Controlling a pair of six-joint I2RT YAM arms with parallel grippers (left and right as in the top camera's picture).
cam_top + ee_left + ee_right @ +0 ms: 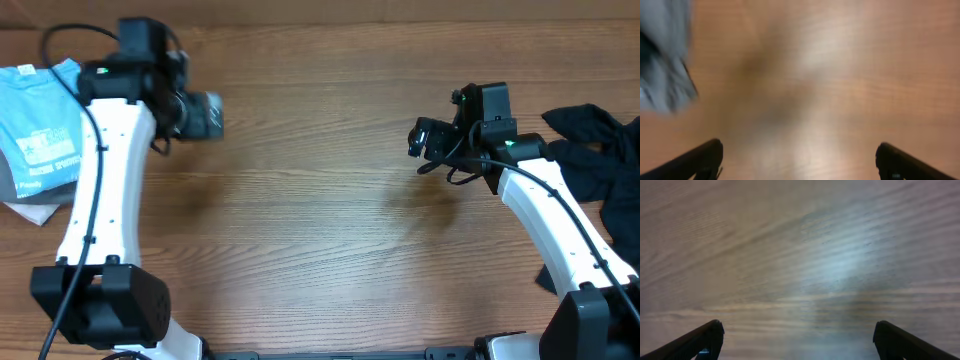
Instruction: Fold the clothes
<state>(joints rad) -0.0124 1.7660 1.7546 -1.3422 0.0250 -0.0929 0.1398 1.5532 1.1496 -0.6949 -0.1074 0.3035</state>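
Note:
A folded light sky-blue T-shirt [40, 125] with lettering lies at the far left of the table, on top of a grey garment [35, 212]. The grey garment shows as a blurred grey patch in the left wrist view [662, 60]. A black garment [600, 150] lies crumpled at the far right. My left gripper [205, 115] is open and empty, above bare table to the right of the T-shirt; its fingers show wide apart [799, 157]. My right gripper [425, 140] is open and empty above bare wood [797, 337], left of the black garment.
The wooden table [320, 230] spans the whole view. The arm bases stand at the front edge, left [100, 305] and right [600, 320].

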